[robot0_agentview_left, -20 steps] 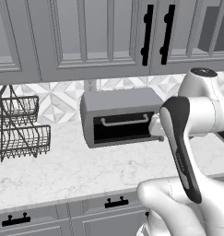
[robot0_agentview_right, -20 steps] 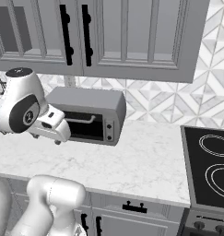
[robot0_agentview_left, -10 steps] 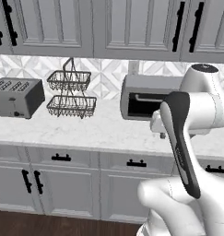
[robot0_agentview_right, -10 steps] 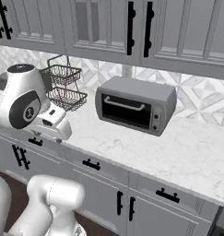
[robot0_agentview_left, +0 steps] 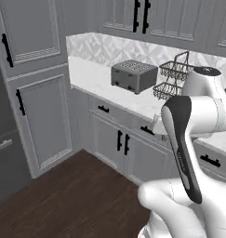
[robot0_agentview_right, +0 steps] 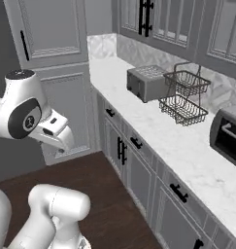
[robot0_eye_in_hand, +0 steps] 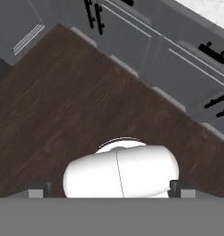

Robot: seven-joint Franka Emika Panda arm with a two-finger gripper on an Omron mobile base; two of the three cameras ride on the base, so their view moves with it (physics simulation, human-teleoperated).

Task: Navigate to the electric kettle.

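Note:
The electric kettle is out of view. My gripper (robot0_eye_in_hand: 109,189) points straight down at the dark wood floor (robot0_eye_in_hand: 62,97), open, its two small fingertips (robot0_eye_in_hand: 39,189) far apart with nothing between them. In the right base view the gripper (robot0_agentview_right: 61,138) hangs in front of the tall cabinet, away from the counter. The folded arm covers most of the gripper (robot0_agentview_left: 158,124) in the left base view.
A marble counter (robot0_agentview_right: 187,151) runs along the wall over grey drawers and doors. On it stand a silver toaster (robot0_agentview_left: 134,76), a two-tier wire basket (robot0_agentview_right: 183,97) and a toaster oven (robot0_agentview_right: 228,136). A tall grey cabinet (robot0_agentview_left: 35,93) closes the counter's left end. Wood floor (robot0_agentview_left: 63,195) lies open in front.
The whole scene has slid right as the base turned left and backed off: the toaster oven went to the right edge, and the tall cabinet and floor came into view. The arm's pose is unchanged.

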